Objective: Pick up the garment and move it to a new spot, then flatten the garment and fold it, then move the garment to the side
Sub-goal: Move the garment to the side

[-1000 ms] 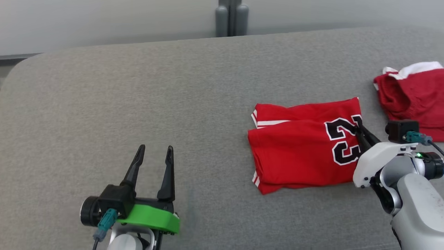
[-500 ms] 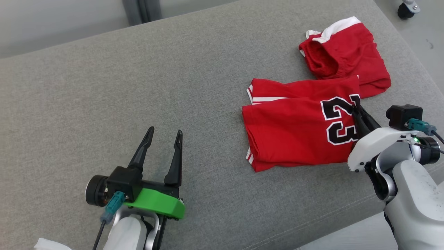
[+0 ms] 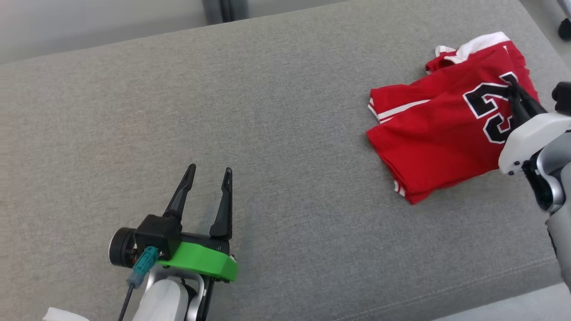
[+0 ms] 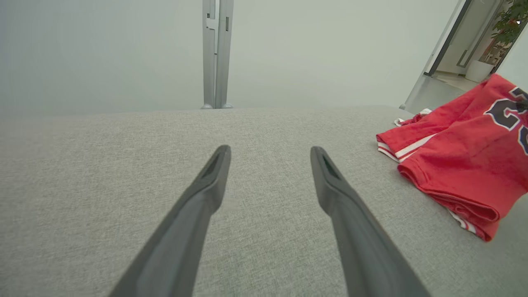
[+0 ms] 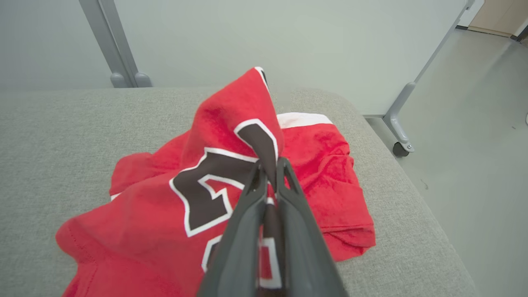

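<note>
Right gripper (image 5: 270,165) clamped on folded red jersey (image 3: 432,133), numbered corner raised so I can drag it aside; jersey overlaps white-banded red garment (image 5: 330,165). Left gripper (image 3: 209,171) wide, empty, parked well left of that garment.

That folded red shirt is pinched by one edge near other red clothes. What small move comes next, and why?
Probably lower and open the right tool. The folded jersey lies at the right end of the grey cushion, partly over the other red garment, with only its pinched edge lifted, so letting go would leave it aside.
</note>
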Robot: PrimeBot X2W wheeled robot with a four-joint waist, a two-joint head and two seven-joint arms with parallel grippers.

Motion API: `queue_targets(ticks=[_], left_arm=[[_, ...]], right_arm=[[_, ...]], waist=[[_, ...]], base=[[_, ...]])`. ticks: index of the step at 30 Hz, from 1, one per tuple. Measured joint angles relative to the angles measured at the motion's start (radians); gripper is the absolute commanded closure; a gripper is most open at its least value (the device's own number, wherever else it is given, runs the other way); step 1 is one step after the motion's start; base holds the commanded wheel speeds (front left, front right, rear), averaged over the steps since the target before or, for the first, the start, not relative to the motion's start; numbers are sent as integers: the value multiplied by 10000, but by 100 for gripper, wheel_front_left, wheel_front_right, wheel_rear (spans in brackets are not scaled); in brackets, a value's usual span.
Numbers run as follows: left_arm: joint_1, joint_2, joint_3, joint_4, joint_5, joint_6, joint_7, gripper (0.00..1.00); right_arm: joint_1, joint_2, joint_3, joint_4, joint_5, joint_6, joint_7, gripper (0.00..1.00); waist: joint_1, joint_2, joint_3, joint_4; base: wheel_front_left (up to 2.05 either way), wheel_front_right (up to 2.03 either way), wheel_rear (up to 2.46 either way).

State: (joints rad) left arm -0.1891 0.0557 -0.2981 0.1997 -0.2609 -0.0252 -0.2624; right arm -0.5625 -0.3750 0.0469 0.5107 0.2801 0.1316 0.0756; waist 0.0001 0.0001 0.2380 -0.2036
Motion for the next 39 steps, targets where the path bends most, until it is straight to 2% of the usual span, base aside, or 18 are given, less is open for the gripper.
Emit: queue_targets(ticks=[13, 21, 22, 23, 24, 29, 34, 39], left_arm=[[32, -33, -81, -219, 12, 48, -2, 0], [-140, -35, -144, -244, 180, 15, -2, 0], [-170, -35, -163, -242, 207, 8, -2, 0], [-193, -35, -180, -240, 240, -4, 0, 0], [-224, -35, -192, -242, 249, -6, -2, 0], [-271, -35, -272, -192, 276, -19, -2, 0], [-254, -35, -251, -109, 268, -8, -2, 0], [-239, -27, -98, -65, 242, 4, 0, 0]], right_arm=[[-1617, -1712, -1179, 1639, -320, 0, 105, 100], [-2052, -2222, -1758, 2880, -1145, 0, 150, 100], [-2130, -2309, -1908, 3095, -1308, 0, 138, 67], [-2210, -2359, -2044, 3304, -1496, 0, 69, 22], [-2270, -2389, -2232, 3476, -1712, 0, -102, 0], [-2530, -2382, -2769, 4146, -2970, 0, -604, 0], [-2593, -1413, -2757, 4318, -3486, 0, -1290, 0], [-2709, -855, -2481, 4251, -3532, 0, -1781, 0]], waist=[[0, 0, 65, 1350], [0, 0, 691, 1731], [0, 0, 773, 1773], [0, 0, 847, 1813], [0, 0, 914, 1852], [0, 0, 1110, 1994], [0, 0, 1023, 1912], [0, 0, 700, 1724]], base=[[0, 0, 0], [0, 0, 0], [0, 0, 0], [0, 0, 0], [0, 0, 0], [0, 0, 0], [0, 0, 0], [0, 0, 0]])
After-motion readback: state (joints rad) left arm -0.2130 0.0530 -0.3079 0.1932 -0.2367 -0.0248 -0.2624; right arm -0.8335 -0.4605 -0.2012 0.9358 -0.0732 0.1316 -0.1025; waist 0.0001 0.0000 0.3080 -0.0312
